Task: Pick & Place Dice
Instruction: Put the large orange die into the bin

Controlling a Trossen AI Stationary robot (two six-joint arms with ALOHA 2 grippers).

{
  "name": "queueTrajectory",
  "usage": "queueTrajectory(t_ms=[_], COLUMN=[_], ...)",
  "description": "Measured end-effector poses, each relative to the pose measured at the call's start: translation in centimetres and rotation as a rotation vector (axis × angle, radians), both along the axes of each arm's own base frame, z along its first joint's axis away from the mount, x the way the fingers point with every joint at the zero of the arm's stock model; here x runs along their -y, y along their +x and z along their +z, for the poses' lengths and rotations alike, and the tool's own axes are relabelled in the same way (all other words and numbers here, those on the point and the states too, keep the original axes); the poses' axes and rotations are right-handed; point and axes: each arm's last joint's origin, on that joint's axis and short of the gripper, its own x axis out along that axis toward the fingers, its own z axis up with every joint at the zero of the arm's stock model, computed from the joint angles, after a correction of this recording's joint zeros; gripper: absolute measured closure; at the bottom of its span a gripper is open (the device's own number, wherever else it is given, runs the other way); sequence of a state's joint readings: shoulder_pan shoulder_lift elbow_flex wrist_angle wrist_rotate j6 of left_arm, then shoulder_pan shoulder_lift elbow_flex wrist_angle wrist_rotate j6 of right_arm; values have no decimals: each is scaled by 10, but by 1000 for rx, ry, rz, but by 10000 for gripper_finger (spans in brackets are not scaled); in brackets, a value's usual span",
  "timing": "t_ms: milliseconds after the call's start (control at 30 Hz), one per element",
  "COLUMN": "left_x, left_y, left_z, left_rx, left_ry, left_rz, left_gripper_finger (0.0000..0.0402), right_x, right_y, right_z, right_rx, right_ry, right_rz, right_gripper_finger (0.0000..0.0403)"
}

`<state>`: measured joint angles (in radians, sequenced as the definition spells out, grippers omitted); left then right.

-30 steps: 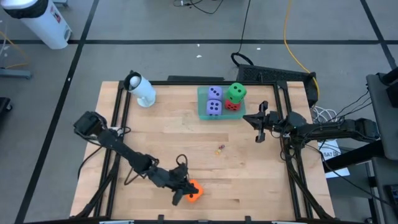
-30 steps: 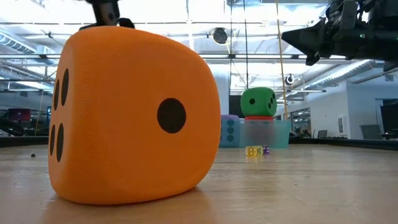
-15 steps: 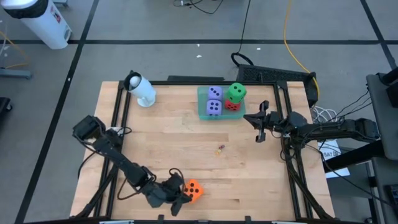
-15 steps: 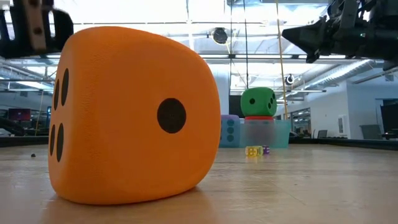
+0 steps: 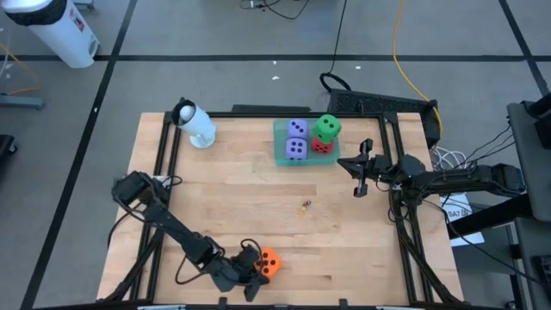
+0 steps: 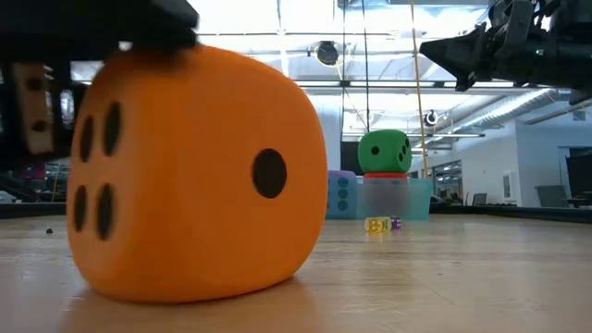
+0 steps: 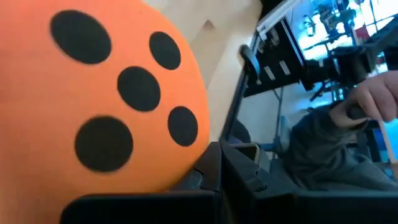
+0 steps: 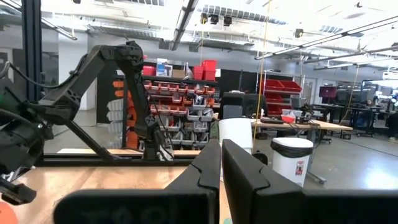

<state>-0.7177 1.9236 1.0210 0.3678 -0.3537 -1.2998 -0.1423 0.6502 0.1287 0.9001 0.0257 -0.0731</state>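
The orange die (image 5: 269, 263) sits on the table near the near edge and fills the low view (image 6: 194, 166) and the left wrist view (image 7: 93, 93), where its five-pip face shows. My left gripper (image 5: 253, 274) lies shut at the die's left near side (image 7: 221, 180). The teal tray (image 5: 281, 157) at the far edge holds two purple-blue dice (image 5: 296, 138) and a green die (image 5: 327, 127) resting on the red die (image 5: 321, 147). My right gripper (image 5: 349, 166) hangs shut above the table's right side, right of the tray (image 8: 221, 168). My left gripper lies with its shut fingers against the orange die's side next to the five-pip face (image 7: 186, 155). The outer side of one finger (image 7: 208, 171) meets it, coming low from the table's left near side. The die stands on the table.
A white cylinder-shaped object (image 5: 196, 126) lies at the far left corner. A tiny coloured piece (image 5: 304, 207) sits mid-table, also seen in the low view (image 6: 381, 224). Black frame rails run along the table's left and right edges. Bare wood lies between die and tray.
My left gripper drew back from the orange die toward the table's left near corner, then came in again at the die's left near side. In the low view the die has turned a little, its single pip shifting right.
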Motion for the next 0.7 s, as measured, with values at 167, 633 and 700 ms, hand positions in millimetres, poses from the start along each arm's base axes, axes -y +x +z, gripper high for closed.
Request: queueTrajectory(t_ms=[167, 633, 700], left_x=[-14, -77, -87], left_y=[8, 44, 49], left_z=[-7, -10, -10], left_rx=[-30, -64, -68], left_ry=[54, 234, 241], left_rz=[73, 103, 123], left_gripper_finger=[395, 394, 392], right_x=[0, 0, 0], right_y=[0, 0, 0], right_z=[0, -1, -1], right_rx=[0, -10, -16], right_ry=[0, 2, 3], right_rz=[0, 0, 0], right_gripper_finger=[397, 397, 397])
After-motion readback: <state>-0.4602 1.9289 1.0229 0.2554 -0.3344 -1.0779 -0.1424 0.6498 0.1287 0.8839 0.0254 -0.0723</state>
